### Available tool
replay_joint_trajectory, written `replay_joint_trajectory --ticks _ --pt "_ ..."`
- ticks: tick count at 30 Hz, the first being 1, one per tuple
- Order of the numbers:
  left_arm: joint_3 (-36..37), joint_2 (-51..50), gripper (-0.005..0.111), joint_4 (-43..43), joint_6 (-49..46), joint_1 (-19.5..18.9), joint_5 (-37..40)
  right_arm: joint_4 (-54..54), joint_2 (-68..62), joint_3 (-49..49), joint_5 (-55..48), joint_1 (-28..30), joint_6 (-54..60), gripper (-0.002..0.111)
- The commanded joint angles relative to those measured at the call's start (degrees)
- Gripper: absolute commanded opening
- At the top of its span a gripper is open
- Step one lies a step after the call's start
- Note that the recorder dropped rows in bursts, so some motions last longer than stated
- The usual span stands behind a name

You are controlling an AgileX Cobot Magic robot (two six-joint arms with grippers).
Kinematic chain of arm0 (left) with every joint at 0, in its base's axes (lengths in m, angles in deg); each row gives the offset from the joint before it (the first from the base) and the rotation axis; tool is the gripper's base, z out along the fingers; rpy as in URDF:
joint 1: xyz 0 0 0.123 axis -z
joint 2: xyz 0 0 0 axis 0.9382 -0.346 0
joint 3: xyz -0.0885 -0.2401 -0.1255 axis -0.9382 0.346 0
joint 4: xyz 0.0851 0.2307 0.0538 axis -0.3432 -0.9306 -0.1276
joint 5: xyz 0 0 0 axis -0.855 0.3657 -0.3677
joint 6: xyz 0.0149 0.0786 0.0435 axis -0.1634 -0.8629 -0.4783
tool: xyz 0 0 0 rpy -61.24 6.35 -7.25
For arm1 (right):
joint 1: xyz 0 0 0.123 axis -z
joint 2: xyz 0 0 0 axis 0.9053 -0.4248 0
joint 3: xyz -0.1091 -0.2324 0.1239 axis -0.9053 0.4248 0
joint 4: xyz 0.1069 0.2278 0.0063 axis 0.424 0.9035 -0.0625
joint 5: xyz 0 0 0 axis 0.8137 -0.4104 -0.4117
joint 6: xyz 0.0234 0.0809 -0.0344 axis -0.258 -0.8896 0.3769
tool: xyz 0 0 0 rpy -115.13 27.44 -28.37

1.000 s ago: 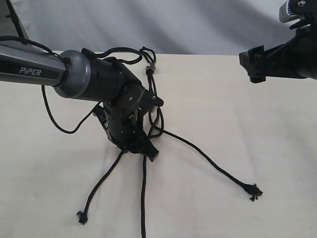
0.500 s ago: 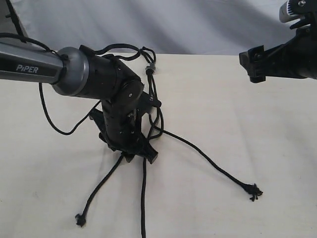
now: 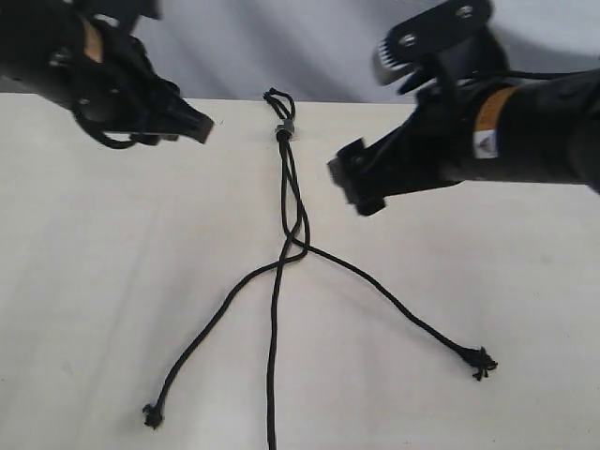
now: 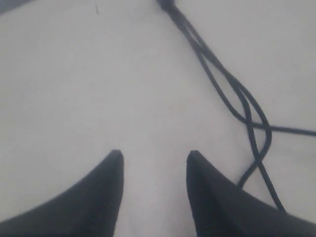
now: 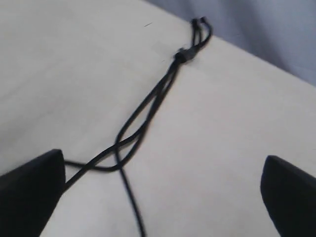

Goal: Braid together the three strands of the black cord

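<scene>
The black cord [image 3: 290, 187] lies flat on the pale table, its grey band [image 3: 284, 131] and short loop at the far end. The three strands cross loosely near the middle [image 3: 296, 246] and fan out: one to a knotted tip at the near left [image 3: 152, 412], one straight to the near edge [image 3: 271, 412], one to a tip at the right [image 3: 481, 362]. My left gripper [image 3: 195, 127] [image 4: 154, 157] hangs open and empty, left of the band. On the cord's right my right gripper [image 3: 359, 190] [image 5: 163, 158] stands wide open, above the crossing strands [image 5: 118, 148].
The pale table [image 3: 487, 281] spreads around the cord. A grey-blue backdrop [image 3: 309, 47] rises behind its far edge. Both arms hover above the table at the back, one on each side of the band.
My left arm has lifted off the cord's middle and pulled back to the far left, its jaws now open. The right arm has swung in toward the cord. The strands lie as before.
</scene>
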Motion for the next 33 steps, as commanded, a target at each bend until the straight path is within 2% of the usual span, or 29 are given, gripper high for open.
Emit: replay_joint_trajectory --ticks 1,6,9,27,29,30,31,33 --pt "9.44 10.4 0.036 -0.25 0.86 -4.03 -10.1 0.91 -6.38 -5.29 -10.57 -11.93 -0.23 0.103" --pt "17.8 19.02 0.036 -1.22 0.86 -8.02 -17.17 5.73 -14.3 -5.85 -10.42 -21.28 -0.23 0.103" --pt "19.01 21.53 0.036 -1.22 0.86 -8.61 -20.03 6.04 -18.34 -5.85 -11.7 -24.73 -0.59 0.103" --pt "19.01 22.82 0.036 -1.22 0.86 -8.61 -19.18 13.76 -31.06 -5.85 -16.28 -25.86 -1.76 0.102" --pt "19.01 22.82 0.036 -1.22 0.86 -8.61 -19.18 13.76 -31.8 -5.85 -17.18 -25.86 -1.27 0.093" --pt "19.01 22.82 0.036 -1.22 0.86 -8.61 -19.18 13.76 -31.74 -5.85 -17.18 -25.86 -1.14 0.084" --pt "19.01 22.82 0.036 -1.22 0.86 -8.61 -19.18 13.76 -31.64 -5.85 -17.18 -25.86 -1.02 0.07" --pt "19.01 22.82 0.036 -1.22 0.86 -8.61 -19.18 13.76 -31.02 -5.85 -16.98 -25.86 -1.01 0.032"
